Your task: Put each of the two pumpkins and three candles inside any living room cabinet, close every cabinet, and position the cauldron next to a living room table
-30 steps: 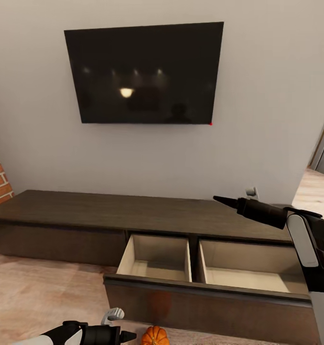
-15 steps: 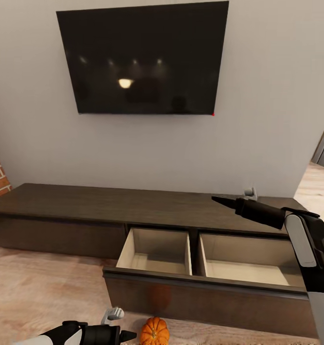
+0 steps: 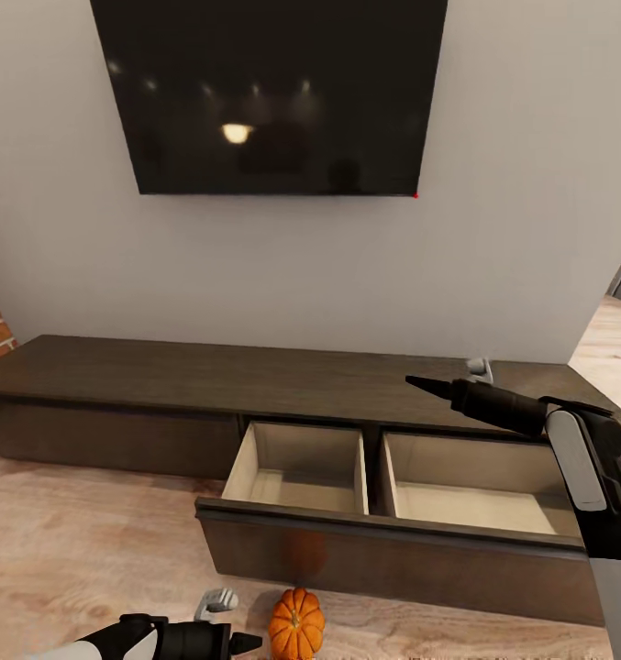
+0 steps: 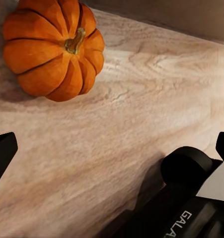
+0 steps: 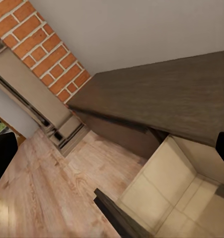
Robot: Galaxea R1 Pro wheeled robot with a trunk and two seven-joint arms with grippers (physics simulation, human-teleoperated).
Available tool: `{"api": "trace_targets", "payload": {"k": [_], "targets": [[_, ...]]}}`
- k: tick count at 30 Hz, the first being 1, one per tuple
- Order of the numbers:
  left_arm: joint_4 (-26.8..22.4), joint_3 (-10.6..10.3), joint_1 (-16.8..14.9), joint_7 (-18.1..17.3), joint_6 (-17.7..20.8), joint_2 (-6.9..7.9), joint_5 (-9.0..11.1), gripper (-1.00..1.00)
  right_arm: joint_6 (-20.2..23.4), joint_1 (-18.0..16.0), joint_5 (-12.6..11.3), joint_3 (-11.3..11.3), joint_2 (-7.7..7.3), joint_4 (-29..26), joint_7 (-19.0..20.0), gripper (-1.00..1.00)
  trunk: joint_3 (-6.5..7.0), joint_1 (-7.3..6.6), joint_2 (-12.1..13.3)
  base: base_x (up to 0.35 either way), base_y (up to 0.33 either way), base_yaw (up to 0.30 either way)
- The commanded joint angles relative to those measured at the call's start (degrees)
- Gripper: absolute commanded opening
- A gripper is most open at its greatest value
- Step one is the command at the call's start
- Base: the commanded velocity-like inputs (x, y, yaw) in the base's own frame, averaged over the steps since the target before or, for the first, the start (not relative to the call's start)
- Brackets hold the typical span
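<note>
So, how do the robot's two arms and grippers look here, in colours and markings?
Both arms have white shells with black joints. The right gripper is matte black, tapering to a point. The left gripper is black too, with a small grey knob; white "GALA" lettering shows on black housing in the left wrist view.

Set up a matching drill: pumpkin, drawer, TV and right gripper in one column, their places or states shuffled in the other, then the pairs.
Things:
1. pumpkin
2. drawer
3. TV
4. right gripper

Places or states:
A. on the wall
B. pulled open, with no items in its two beige compartments
C. on the wood floor in front of the cabinet
D. above the cabinet top

Pairs: 1-C, 2-B, 3-A, 4-D
</note>
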Motion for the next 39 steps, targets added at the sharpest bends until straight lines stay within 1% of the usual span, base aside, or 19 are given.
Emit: {"api": "trace_targets", "payload": {"k": [1, 9, 17, 19, 21, 23, 24, 26, 27, 28, 30, 31, 32, 33, 34, 35, 37, 38, 39], "targets": [[0.00, 0.01, 0.00, 0.00, -0.01, 0.00, -0.02, 1.00, 0.01, 0.00, -0.04, 0.00, 0.00, 0.00, 0.00, 1.00, -0.23, 0.02, -0.02, 0.000, 0.000, 0.000], [0.00, -0.20, 0.00, 0.00, -0.02, 0.00, -0.05, 1.00, 0.01, 0.00, -0.04, 0.00, -0.09, 0.00, -0.01, 1.00, -2.00, 0.23, -0.13, 0.000, 0.000, 0.000], [0.00, 0.03, 0.00, -0.02, -0.02, 0.00, 0.07, 1.00, 0.10, 0.00, -0.04, 0.00, -0.26, -0.05, -0.01, 1.00, -3.77, 0.43, -0.23, 0.000, 0.000, 0.000], [-0.01, 0.14, 0.00, -0.35, -0.02, 0.00, 0.10, 1.00, 0.11, 0.00, 0.31, -0.11, -0.31, 0.01, -0.32, 1.00, -4.22, 0.49, -0.26, 0.000, 0.000, 0.000], [0.00, 0.18, 0.00, -1.42, 0.05, 0.00, 0.15, 1.00, 0.19, -0.29, 0.79, -0.10, -0.30, 0.16, -1.16, 1.00, -4.66, 0.54, -0.29, 0.000, 0.000, 0.000], [0.00, 0.16, 0.00, -2.04, 0.11, 0.00, 0.14, 1.00, 0.29, -1.15, 1.44, -0.04, -0.24, 0.26, -3.12, 1.00, -5.10, 0.59, -0.31, 0.000, 0.000, 0.000], [0.00, 0.15, 0.00, -2.19, 0.11, 0.00, 0.13, 1.00, 0.34, -2.40, 1.76, -0.01, -0.18, 0.29, -4.69, 1.00, -5.32, 0.62, -0.33, 0.000, 0.000, 0.000], [-0.03, 0.12, 0.00, -2.37, 0.08, -0.07, 0.06, 1.00, 0.44, -6.11, 2.05, 0.91, -0.07, 0.90, -9.00, 1.00, -5.77, 0.67, -0.35, 0.000, 0.000, 0.000], [-0.07, 0.08, 0.00, -2.43, 0.10, -0.16, -0.01, 1.00, 0.46, -10.10, 2.03, 2.92, -0.02, 2.69, -13.76, 1.00, -5.99, 0.69, -0.37, 0.000, 0.000, 0.000], [-0.07, 0.07, 0.00, -2.45, 0.11, -0.18, -0.01, 1.00, 0.45, -11.28, 1.99, 3.39, -0.01, 3.33, -14.91, 1.00, -6.21, 0.72, -0.38, 0.000, 0.000, 0.000], [-0.10, 0.06, 0.00, -2.51, 0.11, -0.25, -0.05, 1.00, 0.49, -16.83, 1.83, 4.62, 0.03, 6.92, -18.71, 1.00, -6.65, 0.77, -0.41, 0.000, 0.000, 0.000], [-0.13, 0.06, 0.00, -2.53, 0.11, -0.29, -0.08, 1.00, 0.51, -19.76, 1.79, 4.95, 0.06, 9.36, -19.95, 1.00, -6.87, 0.80, -0.42, 0.000, 0.000, 0.000], [-0.14, 0.06, 0.00, -2.55, 0.10, -0.31, -0.10, 1.00, 0.52, -22.65, 1.76, 5.21, 0.07, 12.11, -20.75, 1.00, -7.10, 0.82, -0.43, 0.000, 0.000, 0.000], [-0.19, 0.06, 0.00, -2.72, 0.10, -0.36, -0.12, 1.00, 0.53, -27.08, 1.74, 5.72, 0.10, 16.76, -21.44, 1.00, -7.32, 0.85, -0.45, 0.000, 0.000, 0.000], [-0.21, 0.06, 0.00, -2.81, 0.11, -0.38, -0.12, 1.00, 0.53, -28.54, 1.75, 5.94, 0.12, 18.39, -21.60, 1.00, -7.54, 0.87, -0.46, 0.000, 0.000, 0.000], [-0.23, 0.06, 0.00, -3.17, 0.13, -0.42, -0.13, 1.00, 0.52, -32.82, 1.78, 7.00, 0.19, 23.38, -21.92, 1.00, -7.76, 0.90, -0.47, 0.000, 0.000, 0.000], [-0.25, 0.06, 0.00, -3.58, 0.14, -0.48, -0.13, 1.00, 0.49, -38.56, 1.79, 8.97, 0.43, 29.51, -22.11, 1.00, -8.20, 0.95, -0.50, 0.000, 0.000, 0.000], [-0.26, 0.05, 0.00, -3.69, 0.15, -0.50, -0.14, 1.00, 0.50, -41.19, 1.81, 9.86, 0.79, 32.10, -22.18, 1.00, -8.43, 0.98, -0.51, 0.000, 0.000, 0.000], [-0.26, 0.05, 0.00, -3.78, 0.15, -0.47, -0.14, 1.00, 0.49, -44.99, 1.97, 10.78, 1.75, 35.58, -22.60, 1.00, -8.65, 1.00, -0.53, 0.000, 0.000, 0.000]]}}
